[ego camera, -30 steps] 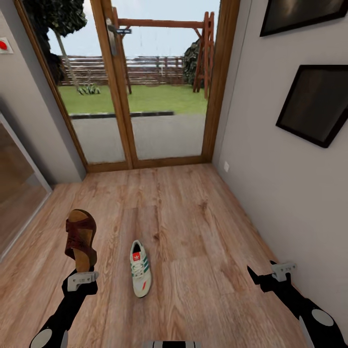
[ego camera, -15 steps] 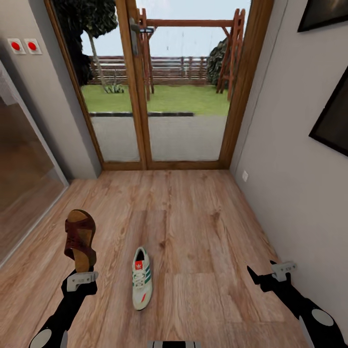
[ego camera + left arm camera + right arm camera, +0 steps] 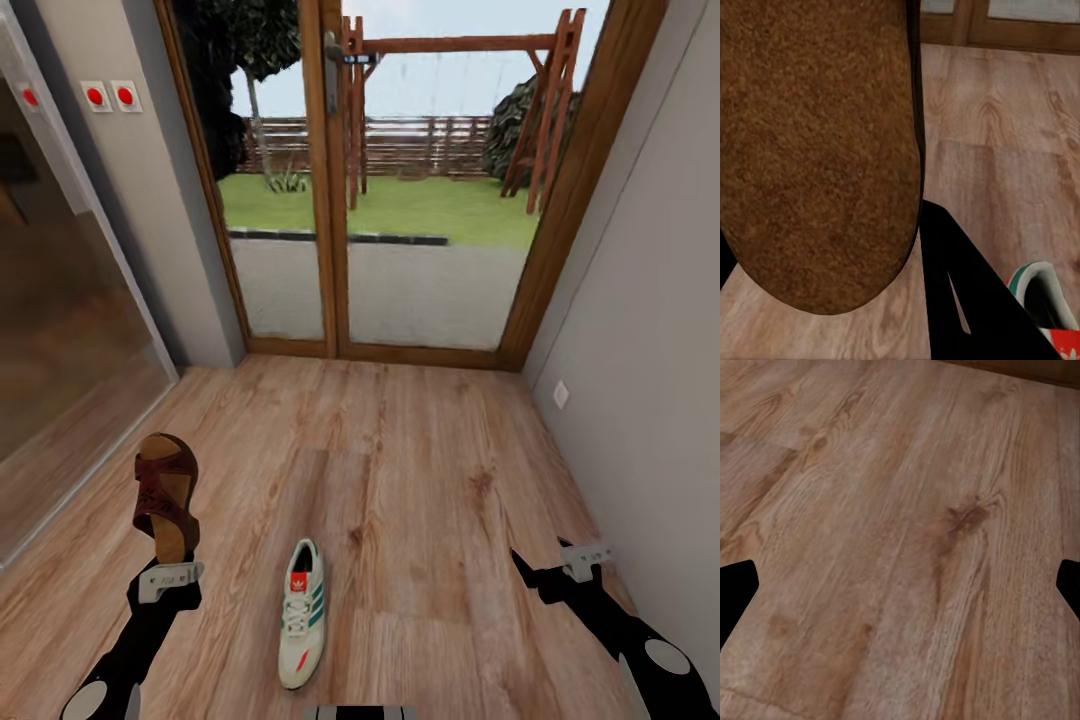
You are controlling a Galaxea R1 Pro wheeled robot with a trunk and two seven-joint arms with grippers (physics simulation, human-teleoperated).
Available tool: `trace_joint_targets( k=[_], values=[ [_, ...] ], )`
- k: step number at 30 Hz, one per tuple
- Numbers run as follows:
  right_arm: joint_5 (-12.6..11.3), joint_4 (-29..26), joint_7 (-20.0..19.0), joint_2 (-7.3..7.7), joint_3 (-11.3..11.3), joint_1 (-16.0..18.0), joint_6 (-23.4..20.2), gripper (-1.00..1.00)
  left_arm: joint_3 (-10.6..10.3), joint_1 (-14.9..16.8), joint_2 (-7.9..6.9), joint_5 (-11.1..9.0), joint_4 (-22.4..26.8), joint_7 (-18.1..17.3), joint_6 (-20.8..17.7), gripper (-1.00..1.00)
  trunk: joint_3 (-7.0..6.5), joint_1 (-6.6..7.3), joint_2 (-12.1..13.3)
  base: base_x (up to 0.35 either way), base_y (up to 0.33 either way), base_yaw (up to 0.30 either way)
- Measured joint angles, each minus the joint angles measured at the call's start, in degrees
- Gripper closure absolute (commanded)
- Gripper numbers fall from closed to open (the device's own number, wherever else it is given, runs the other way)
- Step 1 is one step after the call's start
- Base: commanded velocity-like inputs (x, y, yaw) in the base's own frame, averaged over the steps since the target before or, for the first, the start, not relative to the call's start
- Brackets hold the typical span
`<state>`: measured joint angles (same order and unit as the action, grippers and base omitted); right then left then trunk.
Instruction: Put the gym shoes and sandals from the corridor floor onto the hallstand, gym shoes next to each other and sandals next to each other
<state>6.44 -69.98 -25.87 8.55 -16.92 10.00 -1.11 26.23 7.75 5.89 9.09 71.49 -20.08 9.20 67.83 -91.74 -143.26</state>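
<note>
My left gripper is shut on the heel end of a dark reddish-brown sandal and holds it upright above the corridor floor. In the left wrist view the sandal's tan sole fills the space next to a dark finger. One white gym shoe with green stripes lies on the planks between my arms, toe toward me; its edge shows as the gym shoe in the left wrist view. My right gripper hangs open over bare floor. The hallstand is out of view.
A wood-framed glass double door closes the far end of the corridor. A grey wall with a socket runs close on the right. A glass panel stands on the left, with red switches beside it.
The whole picture has shifted right and down, so the camera has turned. Both arms keep their pose in the view, and the sandal stays in the left gripper.
</note>
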Motion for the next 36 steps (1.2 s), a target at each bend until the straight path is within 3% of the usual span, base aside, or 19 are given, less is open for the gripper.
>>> trace_joint_targets(
  k=[20,36],
  values=[
    [-0.1,0.0,0.0,0.01,0.0,0.0,-0.1,-1.00,0.1,0.0,0.01,0.0,0.0,0.0,0.0,1.00,0.00,-0.02,0.0,0.058,-0.060,0.240],
    [-0.1,-0.1,0.0,0.01,0.0,0.0,-0.2,-1.00,-0.3,0.0,0.10,0.4,-0.1,0.0,0.0,1.00,0.00,-0.02,0.0,0.067,-0.232,-0.210]
  ],
)
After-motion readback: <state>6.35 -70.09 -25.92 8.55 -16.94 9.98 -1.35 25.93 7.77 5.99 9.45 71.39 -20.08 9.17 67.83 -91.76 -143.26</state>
